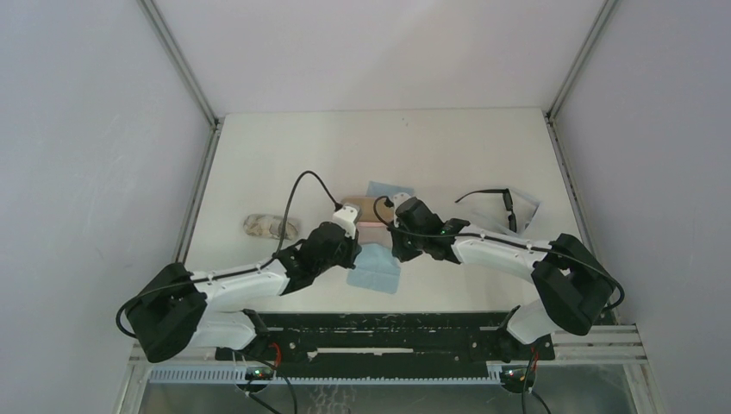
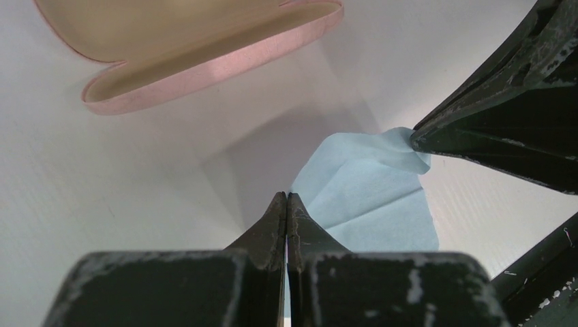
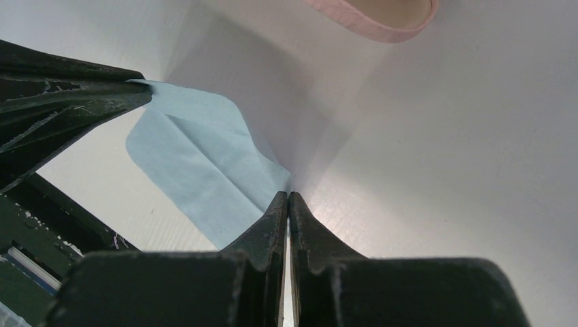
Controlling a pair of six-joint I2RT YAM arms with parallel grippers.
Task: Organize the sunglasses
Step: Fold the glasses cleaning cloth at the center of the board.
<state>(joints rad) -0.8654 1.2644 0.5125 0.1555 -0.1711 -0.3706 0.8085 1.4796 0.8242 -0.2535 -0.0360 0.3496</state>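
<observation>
The sunglasses lie at the right on a pale sheet, far from both grippers. An open pink case lies mid-table; it also shows in the left wrist view and the right wrist view. A light-blue cloth hangs between the grippers. My left gripper is shut on one corner of the cloth. My right gripper is shut on another corner of the cloth. The cloth is lifted and creased between them.
A grey-patterned case lies at the left. A second light-blue cloth lies just behind the pink case. Walls close the table on the left, back and right.
</observation>
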